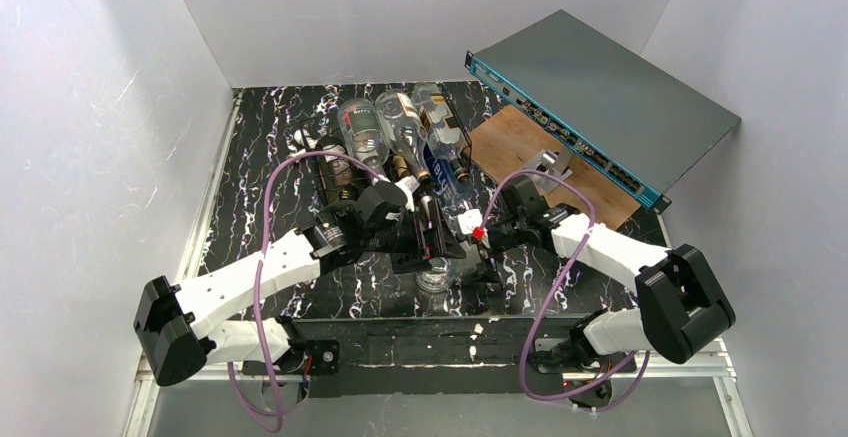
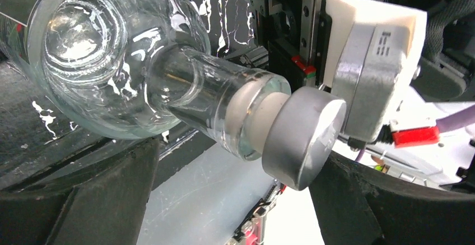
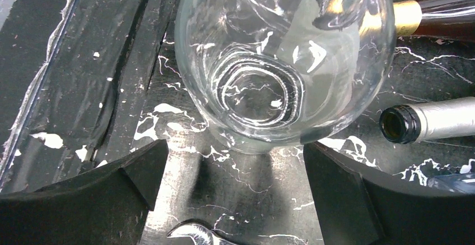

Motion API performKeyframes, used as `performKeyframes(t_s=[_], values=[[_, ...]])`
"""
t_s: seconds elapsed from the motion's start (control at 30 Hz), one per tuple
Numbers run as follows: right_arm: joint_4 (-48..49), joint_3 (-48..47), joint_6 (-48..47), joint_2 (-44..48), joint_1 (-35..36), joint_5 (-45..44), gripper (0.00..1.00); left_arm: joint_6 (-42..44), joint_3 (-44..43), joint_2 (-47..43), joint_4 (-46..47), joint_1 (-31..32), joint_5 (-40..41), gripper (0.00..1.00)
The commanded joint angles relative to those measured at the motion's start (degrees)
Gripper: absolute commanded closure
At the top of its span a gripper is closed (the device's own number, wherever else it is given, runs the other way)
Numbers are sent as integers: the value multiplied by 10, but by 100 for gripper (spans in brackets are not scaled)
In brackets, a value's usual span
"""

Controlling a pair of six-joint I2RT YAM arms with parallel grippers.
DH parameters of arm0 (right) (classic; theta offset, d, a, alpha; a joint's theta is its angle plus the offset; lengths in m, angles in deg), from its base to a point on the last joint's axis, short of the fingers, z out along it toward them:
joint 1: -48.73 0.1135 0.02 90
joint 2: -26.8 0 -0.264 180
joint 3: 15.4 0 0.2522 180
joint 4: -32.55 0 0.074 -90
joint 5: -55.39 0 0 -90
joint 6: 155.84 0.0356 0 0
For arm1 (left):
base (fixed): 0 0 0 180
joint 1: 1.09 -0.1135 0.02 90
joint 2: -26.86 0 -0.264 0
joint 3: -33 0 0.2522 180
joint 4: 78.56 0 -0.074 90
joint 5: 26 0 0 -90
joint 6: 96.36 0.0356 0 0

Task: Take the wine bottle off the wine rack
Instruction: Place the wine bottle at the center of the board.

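A clear glass bottle with a silver stopper cap sits between my two grippers, in front of the black wire wine rack. My left gripper is open, its fingers spread wide on either side of the bottle's neck and cap. My right gripper is open, and the bottle's round clear body lies just beyond its fingertips. I cannot tell whether either gripper touches the glass. In the top view the left gripper and the right gripper almost meet over the bottle.
Several bottles lie on the rack at the back. A foil-topped neck and a brown gold-banded neck point in from the right. A flat grey box with a teal edge leans over a wooden board at the back right.
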Motion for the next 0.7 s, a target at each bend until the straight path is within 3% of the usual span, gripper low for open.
performKeyframes(t_s=[0.0,0.27,0.43,0.67], values=[[-32,-24,-7,-3,-15,35,0,80,-22,-14,-7,-7,-8,2],[-72,-38,-27,16,-30,33,0,224,-40,-79,-54,-6,7,2],[-125,-58,-60,9,-32,29,0,309,-16,-141,-59,2,64,2],[-150,-75,-63,-1,-32,25,0,507,40,-196,34,27,122,2]])
